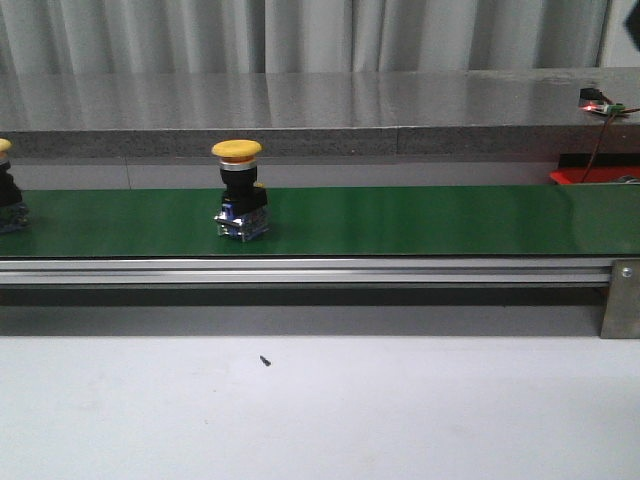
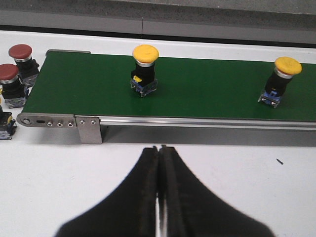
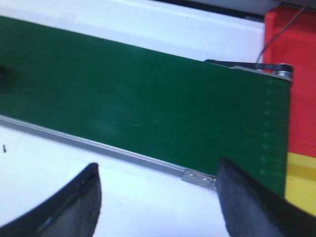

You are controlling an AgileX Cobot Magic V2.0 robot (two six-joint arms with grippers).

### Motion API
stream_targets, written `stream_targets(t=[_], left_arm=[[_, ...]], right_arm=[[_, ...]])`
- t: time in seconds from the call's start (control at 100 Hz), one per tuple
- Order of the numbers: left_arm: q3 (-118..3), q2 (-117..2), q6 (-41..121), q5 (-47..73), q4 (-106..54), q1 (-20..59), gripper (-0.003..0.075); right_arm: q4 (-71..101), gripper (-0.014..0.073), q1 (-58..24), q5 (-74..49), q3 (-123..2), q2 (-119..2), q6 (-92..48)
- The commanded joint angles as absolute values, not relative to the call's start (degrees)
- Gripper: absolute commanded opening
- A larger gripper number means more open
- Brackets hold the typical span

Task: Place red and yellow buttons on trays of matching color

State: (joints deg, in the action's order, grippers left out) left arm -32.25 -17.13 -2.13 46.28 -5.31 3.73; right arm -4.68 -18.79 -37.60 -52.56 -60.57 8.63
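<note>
Buttons sat unsorted. In the front view one yellow button (image 1: 238, 190) stood mid-belt on the green conveyor (image 1: 420, 220), and only the tip of the right claw showed. In the left wrist view the left claw (image 2: 160, 190) was clenched and empty above the desk (image 2: 247, 197), two yellow buttons beyond it, red buttons (image 2: 15, 76) off the belt's end. In the right wrist view the right claw (image 3: 158, 197) was released; the red tray (image 3: 291, 74) and yellow tray (image 3: 301, 180) lay past its fingers. By my reading, nothing was placed.

Black left hand (image 2: 160, 197), curved black right hand (image 3: 158, 197) fingers
</note>
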Motion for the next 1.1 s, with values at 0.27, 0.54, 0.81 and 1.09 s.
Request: stream_targets(t=[0.27, 0.54, 0.81, 1.09], left_arm=[[-33.71, -17.64, -2.52, 42.63, -5.73, 4.11, -0.002], [-33.71, -17.64, -2.52, 42.63, -5.73, 4.11, -0.002], [-33.71, -17.64, -2.52, 42.63, -5.73, 4.11, -0.002], [-33.71, -17.64, -2.52, 42.63, -5.73, 4.11, -0.002]], right_arm=[[-2.63, 0.0561, -28.44, -49.31, -73.72, -78.02, 2.06], [6.46, 0.0561, -29.49, -57.01, -88.8, -90.05, -5.53], [12.09, 0.0561, -29.49, -58.65, -95.58, -98.53, -17.39], [13.72, 0.0561, -29.49, -56.26, -96.48, -102.87, -25.05]])
